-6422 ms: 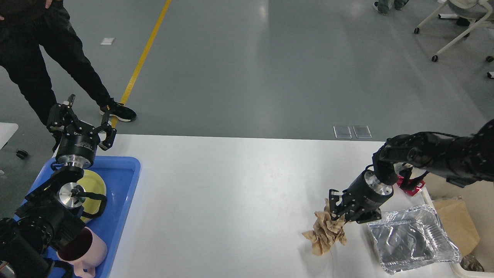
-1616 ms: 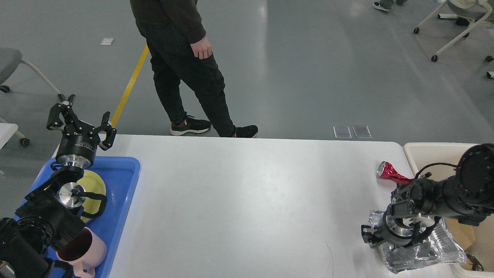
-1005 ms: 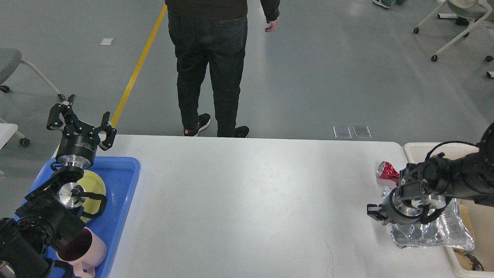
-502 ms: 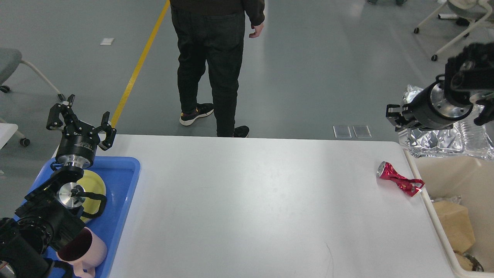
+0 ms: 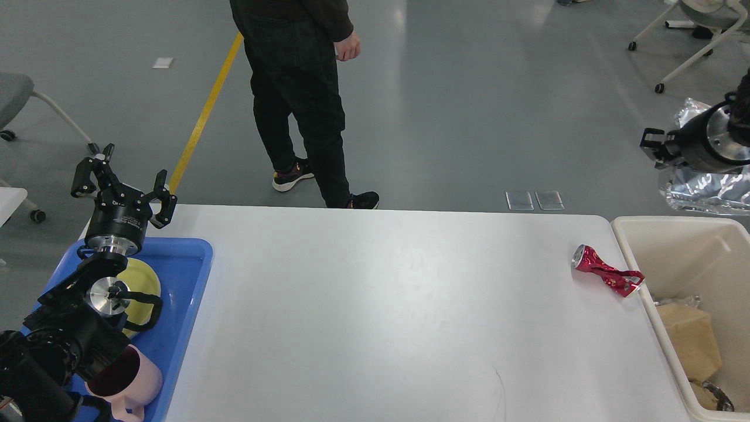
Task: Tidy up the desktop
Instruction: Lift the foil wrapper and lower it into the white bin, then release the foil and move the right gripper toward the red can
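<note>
1. Your right gripper (image 5: 655, 149), at 2 o'clock, grips the foil tray (image 5: 706, 190) above the bin (image 5: 636, 275), likely for dropping.
2. Your left gripper (image 5: 123, 181) hangs wide open at 9 o'clock, idle.
3. The desktop (image 5: 381, 316) fills the centre; the red can (image 5: 606, 275) lies at 3 o'clock, bin-side.

Left arm (image 5: 64, 328): black, thick round parts, shiny silver rings, black cable loop near silver cap. Left gripper (image 5: 123, 184): two black fingers made of thin bars, tiny white writing on black round base. Right arm (image 5: 718, 140): black tube with shiny silver ring. Right gripper (image 5: 653, 143): small black blocky tip, fingers too small to tell apart.
</note>
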